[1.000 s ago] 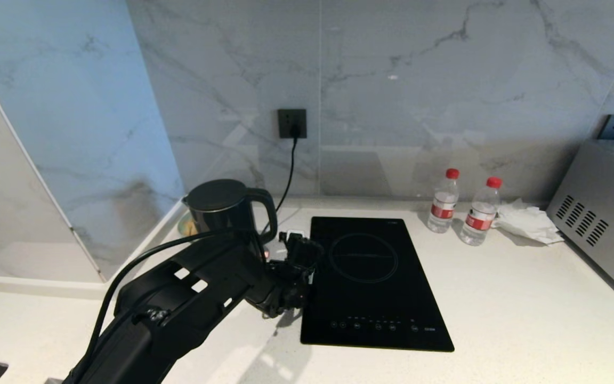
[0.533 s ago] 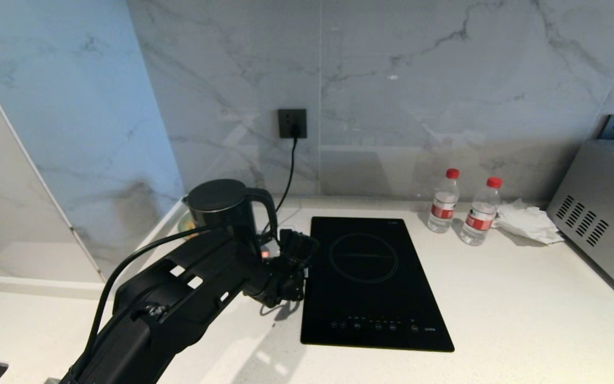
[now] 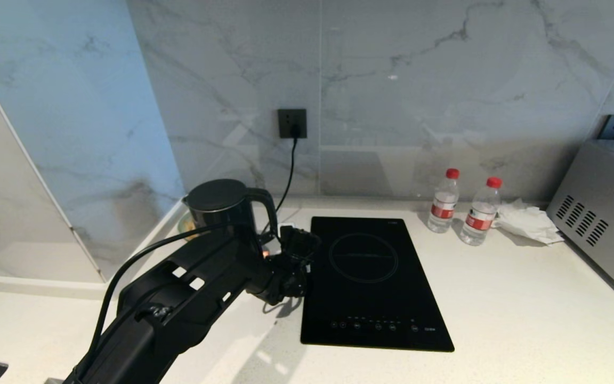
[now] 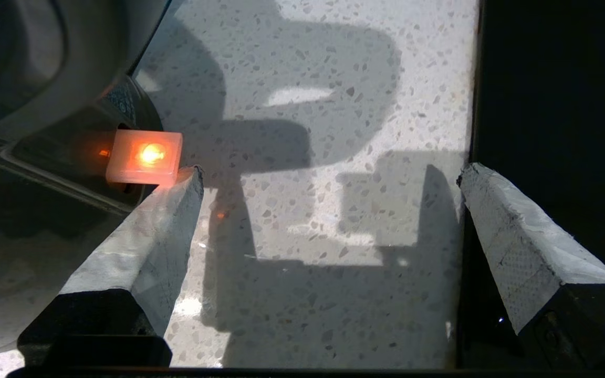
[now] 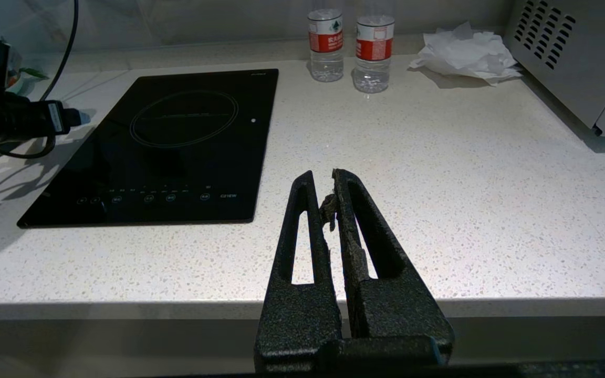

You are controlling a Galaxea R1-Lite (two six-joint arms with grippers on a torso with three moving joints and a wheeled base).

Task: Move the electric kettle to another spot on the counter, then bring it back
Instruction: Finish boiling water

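While the black left arm reaches across the front-left of the scene in the head view, the electric kettle [image 3: 220,205] stands upright at the back left of the counter [image 3: 499,309], close to the wall corner, its loop handle turned toward the induction hob [image 3: 373,282]. The left gripper [image 3: 297,246] sits low between that handle and the hob's left edge, empty. A cord runs from the kettle's area up to a dark wall socket [image 3: 292,123]. Farther right, two water bottles [image 3: 443,200] with red caps stand side by side, a crumpled tissue [image 3: 525,221] lies next to them, and a grey microwave [image 3: 603,213] fills the right edge.

From the left wrist view, the left gripper [image 4: 329,173] is spread wide over speckled counter [image 4: 334,79], nothing between its pads. One fingertip [image 4: 187,181] is right at a glowing orange switch [image 4: 145,156] on the kettle's lower part [image 4: 45,68]; I can't say whether it touches. The other fingertip sits over the hob's edge [image 4: 544,79].

From the right wrist view, the right gripper [image 5: 322,185] hangs before the counter's front edge, its fingers pressed together and empty, well apart from the hob [image 5: 166,142], with the bottles [image 5: 325,44] beyond.
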